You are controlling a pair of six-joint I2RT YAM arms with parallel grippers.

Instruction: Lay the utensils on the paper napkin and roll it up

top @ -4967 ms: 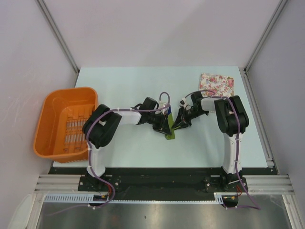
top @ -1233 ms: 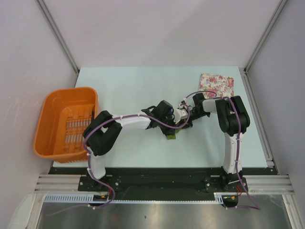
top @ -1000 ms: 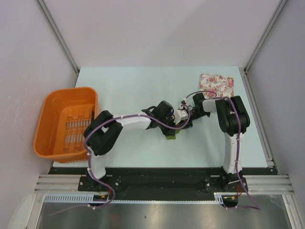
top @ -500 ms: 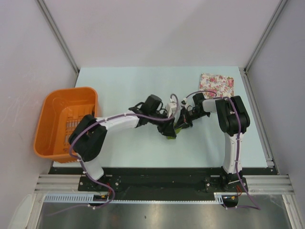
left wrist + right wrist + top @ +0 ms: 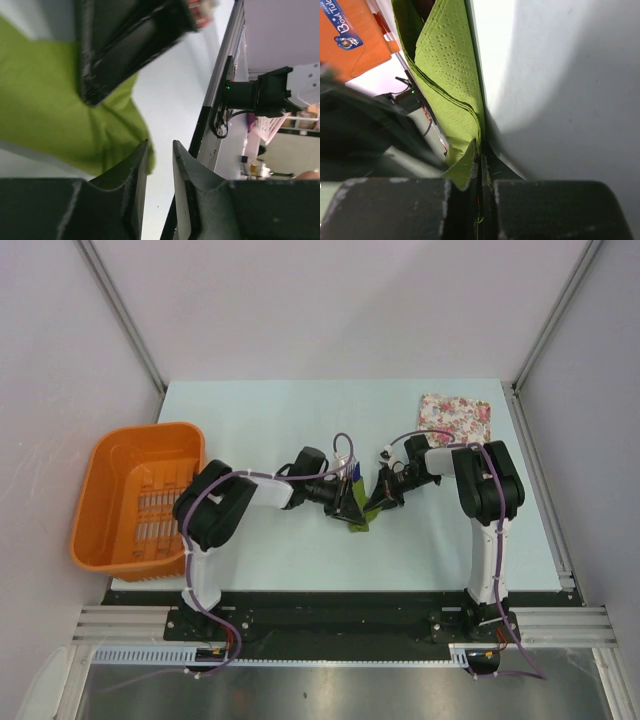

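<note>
The paper napkin [image 5: 357,522] is an olive-green sheet, folded up into a narrow bundle between my two grippers at mid-table. My right gripper [image 5: 374,504] is shut on the napkin's edge [image 5: 451,75], with the paper pinched between its fingertips [image 5: 481,156]. My left gripper [image 5: 346,504] sits on the napkin's left side. Its jaws stand slightly apart [image 5: 160,146] with only bare table between them, and the green paper [image 5: 50,115] lies just beside the left finger. Of the utensils I see only a dark blue bit [image 5: 351,477] at the bundle's far end.
An orange basket [image 5: 140,498] stands at the table's left edge. A pink floral pad [image 5: 455,417] lies at the far right corner. The table's near edge and black rail [image 5: 212,107] run well away from my left fingertips.
My left wrist has pulled back from over the napkin to its left side, and its jaws have parted a little further. My right gripper has closed fully on the napkin edge and stayed put.
</note>
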